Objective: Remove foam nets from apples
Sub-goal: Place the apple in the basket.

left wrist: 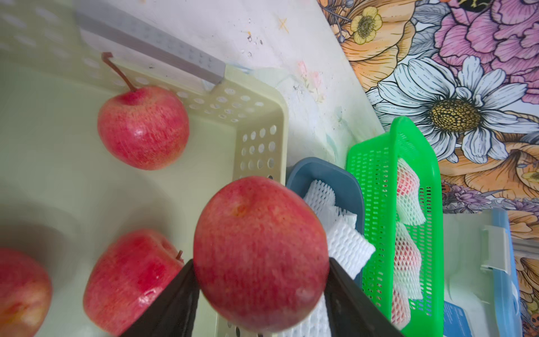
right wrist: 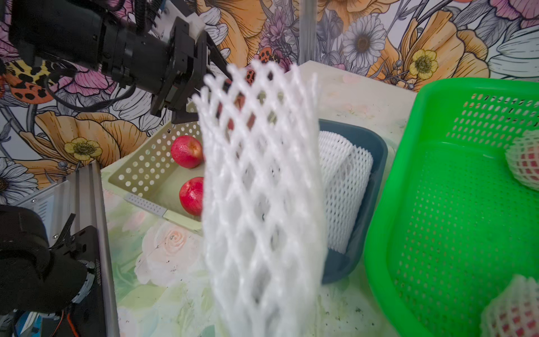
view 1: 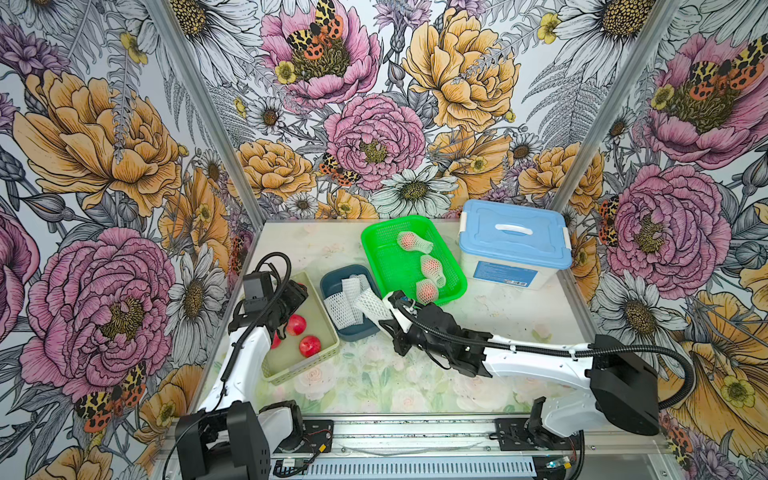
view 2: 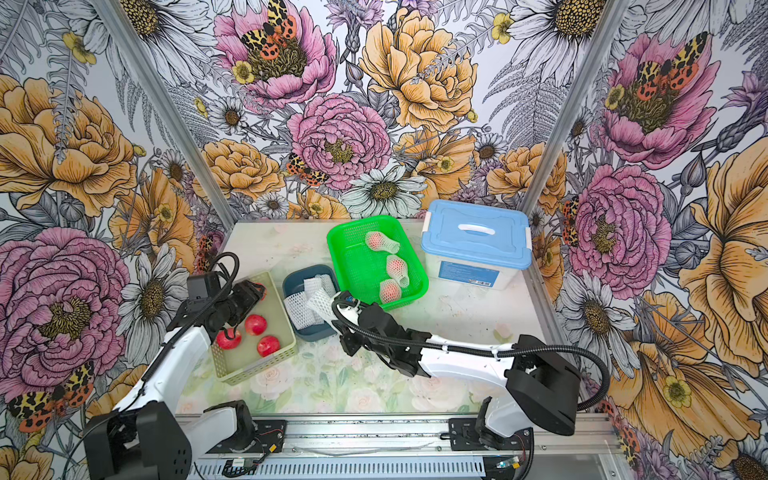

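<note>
Two grips: left fingers (left wrist: 169,305) clamp an apple (left wrist: 259,253); hidden right fingers pinch a foam net (right wrist: 262,189).

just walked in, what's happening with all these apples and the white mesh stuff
A two-armed robot is stripping foam nets off apples. The left gripper holds a bare apple in its jaws above the cream basket, where three loose apples already lie. The right gripper pinches an empty foam net by the blue-grey tray of discarded nets. Three netted apples wait in the green basket.
</note>
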